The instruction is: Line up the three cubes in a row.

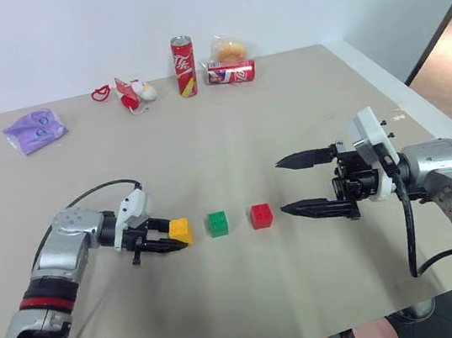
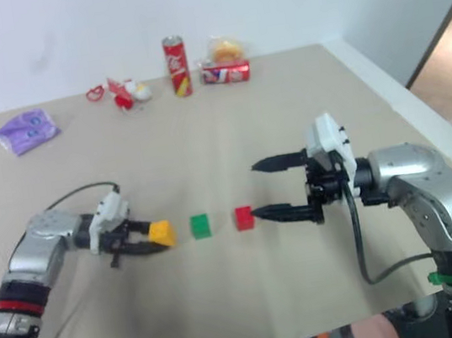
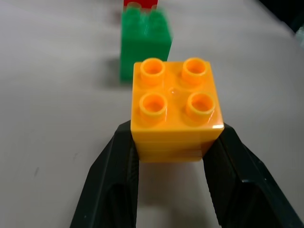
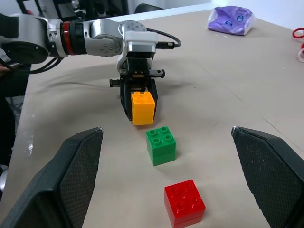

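Observation:
The three cubes stand in a line across the table: yellow-orange cube [image 1: 181, 229], green cube [image 1: 218, 223], red cube [image 1: 261, 215], with small gaps between them. My left gripper [image 1: 175, 234] is shut on the yellow-orange cube [image 3: 173, 109], one black finger [image 3: 111, 180] on each side, and holds it low at the table surface. The green cube [image 3: 145, 42] is just beyond it. My right gripper [image 1: 280, 186] hangs open to the right of the red cube [image 4: 184, 203], with its lower fingertip close beside it and nothing between the fingers [image 4: 71, 175].
Along the far edge stand an upright red soda can [image 1: 184, 65], a lying can [image 1: 231, 72], a wrapped bun [image 1: 230, 50], a red-and-white toy [image 1: 134, 93] and a purple bag [image 1: 35, 129]. The table's right edge [image 1: 421, 110] runs past my right arm.

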